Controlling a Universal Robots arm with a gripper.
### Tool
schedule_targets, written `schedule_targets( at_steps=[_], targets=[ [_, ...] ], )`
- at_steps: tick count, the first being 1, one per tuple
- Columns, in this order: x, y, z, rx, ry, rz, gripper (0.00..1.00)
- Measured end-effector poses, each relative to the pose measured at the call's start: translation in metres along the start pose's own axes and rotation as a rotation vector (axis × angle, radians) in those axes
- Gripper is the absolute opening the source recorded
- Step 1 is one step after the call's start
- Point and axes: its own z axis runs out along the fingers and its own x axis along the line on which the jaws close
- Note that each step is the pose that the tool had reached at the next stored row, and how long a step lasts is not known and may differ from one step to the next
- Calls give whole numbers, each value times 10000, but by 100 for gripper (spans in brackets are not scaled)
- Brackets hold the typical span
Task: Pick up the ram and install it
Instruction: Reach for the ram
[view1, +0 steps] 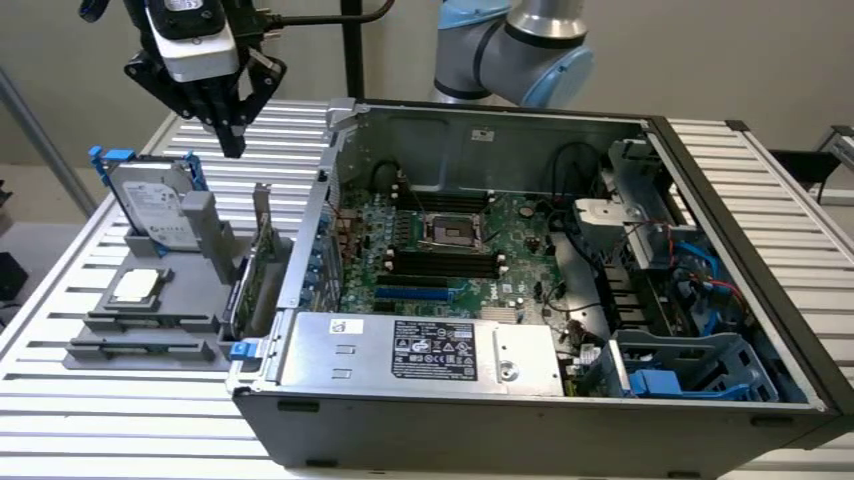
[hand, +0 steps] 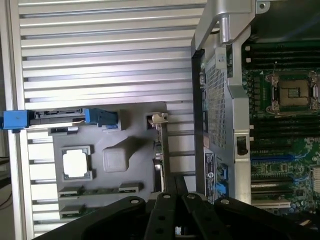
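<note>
Slatted aluminium tabletop (view1: 747, 170) is carrying everything I am watching in the exterior view. An open computer case (view1: 534, 420) is sitting on it, with the motherboard (view1: 514, 225) and its black memory slots (view1: 441, 265) exposed. A grey parts holder (view1: 200, 260) is lying just outside the case, on the exterior view's left. The gripper (view1: 232, 145) is hanging above that holder, clear of the case's near corner. Its claw is pressed together and pinching nothing. A hard drive (view1: 150, 205) is standing in the holder, and a green expansion card (view1: 262, 255) is standing upright just beside the case wall. A silver processor (view1: 138, 287) is lying flat farther from the case. The ram (view1: 150, 322) is resting edge-up in a holder groove, well below the claw and apart from it.

Looking through the wrist view, I am seeing the gripper (hand: 176, 186) with its fingers drawn together. The ram (hand: 100, 191) is lying in its groove next to the processor (hand: 76, 164), outside the case (hand: 230, 100). The claw is not touching it.
</note>
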Motion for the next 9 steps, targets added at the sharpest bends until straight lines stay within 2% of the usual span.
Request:
schedule_targets(
  at_steps=[9],
  targets=[
    [115,-165,5,2,32,1,11]
  ],
)
